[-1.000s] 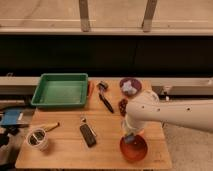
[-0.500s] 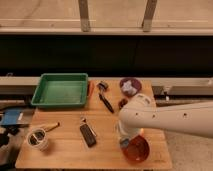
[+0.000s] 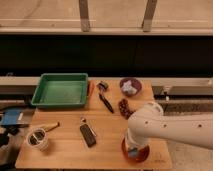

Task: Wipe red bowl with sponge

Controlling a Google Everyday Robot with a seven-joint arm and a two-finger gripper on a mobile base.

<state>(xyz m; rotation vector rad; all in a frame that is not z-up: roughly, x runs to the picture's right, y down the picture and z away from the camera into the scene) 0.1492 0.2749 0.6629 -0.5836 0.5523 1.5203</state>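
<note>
Where claw [image 3: 133, 146] hangs over red bowl [image 3: 145, 153], sponge [image 3: 132, 153] inside, purple bowl [image 3: 138, 88] white-filled.

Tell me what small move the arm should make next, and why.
Probably a short sideways stroke of the sponge along the inside of the red bowl. The claw is low over the bowl, at the front edge of the table, and the sponge appears beneath it, so rubbing seems fitting.
</note>
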